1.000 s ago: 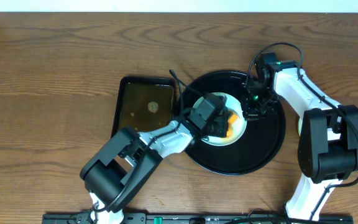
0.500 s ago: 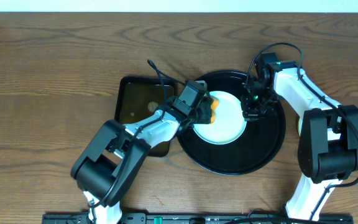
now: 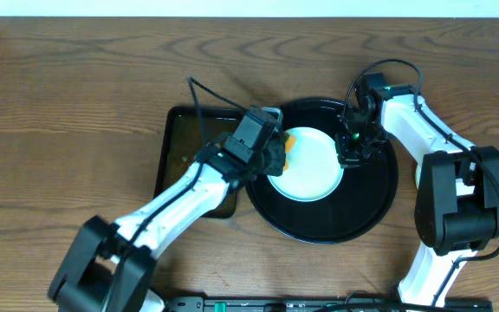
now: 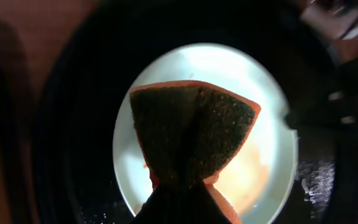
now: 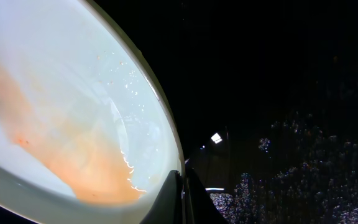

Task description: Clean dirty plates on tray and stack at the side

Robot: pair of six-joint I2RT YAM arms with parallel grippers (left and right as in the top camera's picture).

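Note:
A pale mint-white plate (image 3: 313, 169) lies in the round black tray (image 3: 371, 208). My left gripper (image 3: 277, 152) is shut on a folded sponge (image 3: 289, 139), orange with a dark green scrub face, held over the plate's left rim. In the left wrist view the sponge (image 4: 191, 134) hangs above the plate (image 4: 272, 155), which carries a faint orange smear. My right gripper (image 3: 350, 154) is shut on the plate's right rim. The right wrist view shows its fingers (image 5: 182, 193) pinching the rim, with orange sauce on the plate (image 5: 61, 130).
A smaller rectangular black tray (image 3: 189, 147) with wet residue sits left of the round tray. A pale sliver (image 3: 417, 175) shows behind the right arm's base. Brown wood-grain tabletop (image 3: 68, 113) surrounds both trays.
My left gripper has drawn the sponge leftward across the plate, from its right-centre to its left rim, uncovering the plate's face. The right gripper has not moved.

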